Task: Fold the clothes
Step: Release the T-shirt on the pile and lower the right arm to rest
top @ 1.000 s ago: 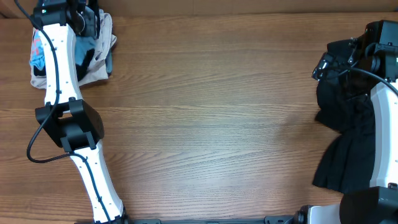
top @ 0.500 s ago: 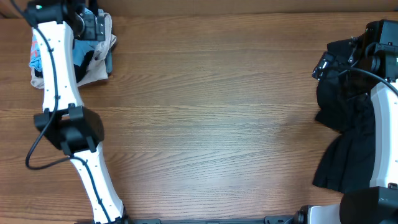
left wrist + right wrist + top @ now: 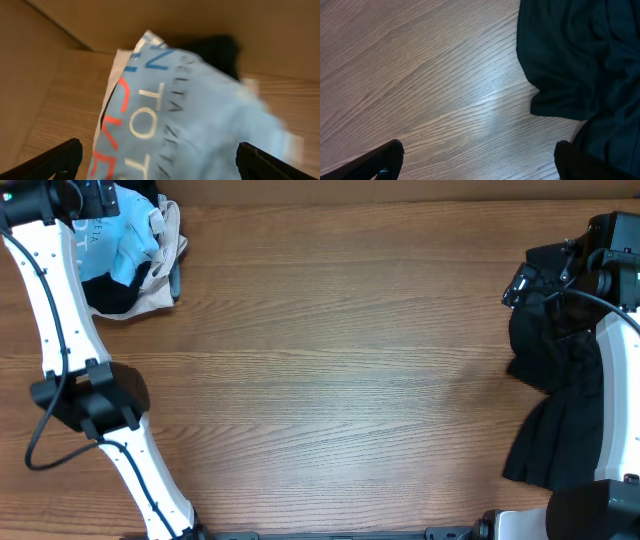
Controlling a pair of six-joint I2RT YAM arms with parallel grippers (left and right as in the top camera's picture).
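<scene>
Hovering my left pincer wide open, empty, over blue T-shirt at far-left corner of tabletop; my right pincer likewise, beside black clothes.

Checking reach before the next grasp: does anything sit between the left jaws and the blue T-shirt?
Nothing visible does. In the left wrist view the blue T-shirt lies on top of the pile, right below the left gripper, whose jaws are open and empty. Black cloth shows only behind the shirt, not over it.
</scene>
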